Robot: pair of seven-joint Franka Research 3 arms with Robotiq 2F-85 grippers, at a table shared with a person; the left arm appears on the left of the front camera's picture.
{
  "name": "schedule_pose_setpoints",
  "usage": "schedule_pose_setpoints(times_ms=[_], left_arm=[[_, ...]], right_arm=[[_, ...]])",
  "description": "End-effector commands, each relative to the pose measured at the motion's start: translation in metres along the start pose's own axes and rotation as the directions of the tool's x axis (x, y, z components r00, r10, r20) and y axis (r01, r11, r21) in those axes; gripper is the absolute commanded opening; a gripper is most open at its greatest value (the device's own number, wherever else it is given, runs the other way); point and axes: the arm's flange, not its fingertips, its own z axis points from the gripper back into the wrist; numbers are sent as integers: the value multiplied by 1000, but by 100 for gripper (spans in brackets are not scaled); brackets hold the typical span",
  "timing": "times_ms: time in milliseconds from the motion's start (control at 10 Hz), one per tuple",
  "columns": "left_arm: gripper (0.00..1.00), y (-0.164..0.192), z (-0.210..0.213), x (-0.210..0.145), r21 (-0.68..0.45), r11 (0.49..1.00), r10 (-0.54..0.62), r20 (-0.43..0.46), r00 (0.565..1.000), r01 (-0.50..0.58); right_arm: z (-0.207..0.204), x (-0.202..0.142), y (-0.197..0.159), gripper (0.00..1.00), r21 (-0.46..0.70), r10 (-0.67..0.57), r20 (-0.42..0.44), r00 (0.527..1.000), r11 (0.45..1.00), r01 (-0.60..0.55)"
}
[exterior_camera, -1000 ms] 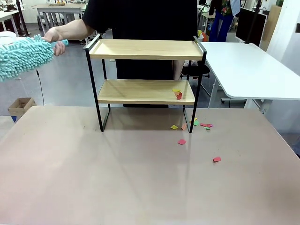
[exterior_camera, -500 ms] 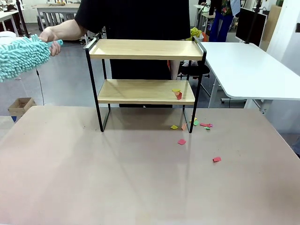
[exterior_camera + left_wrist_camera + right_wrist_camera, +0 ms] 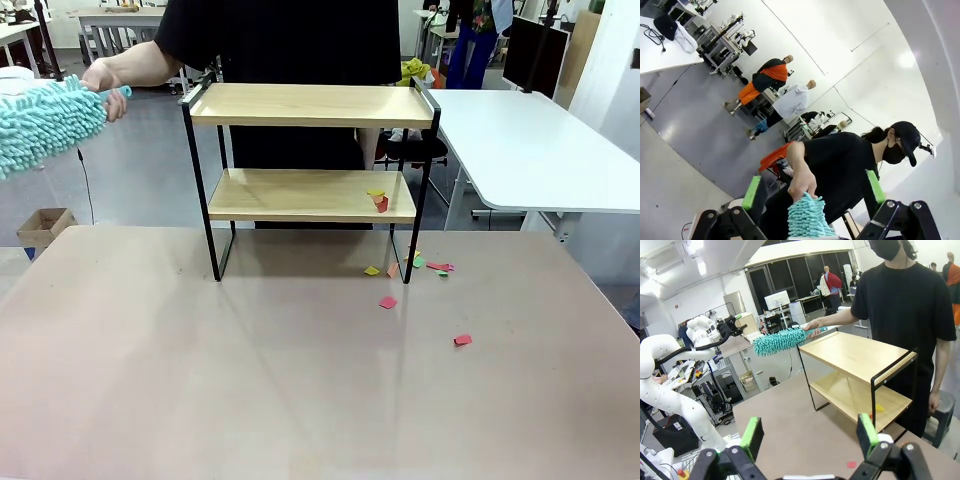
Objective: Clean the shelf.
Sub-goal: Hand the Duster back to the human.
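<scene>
Two pale wooden boards in the shelf's [image 3: 310, 150] thin black frame; fluffy teal duster [image 3: 45, 120]; both jaws wide, empty.

Bright, even overhead light; sharp pictures, wrist views bowed at edges.

The shelf [image 3: 312, 165] stands on the near table [image 3: 200, 360], toward its far edge and roughly central. A person [image 3: 290, 40] stands directly behind it. The person's hand [image 3: 103, 75], out to the left of the shelf's top board, holds a duster [image 3: 40, 115] that extends further left, off the table. Paper scraps [image 3: 378, 200] lie at the right end of the lower board; more scraps [image 3: 425, 266] lie on the table by the right legs and in front of them. A second table [image 3: 530, 150] stands behind, to the right. A cardboard box [image 3: 42, 226] sits on the floor at far left.
</scene>
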Motion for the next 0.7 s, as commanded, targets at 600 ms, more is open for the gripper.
schedule_pose_setpoints(times_ms=[600], left_arm=[[100, -2, 2, 1, 4, 1000, -12, 8, 1000, 12]], right_arm=[[-2, 2, -2, 100, 5, 13, 24, 1000, 1000, -13]])
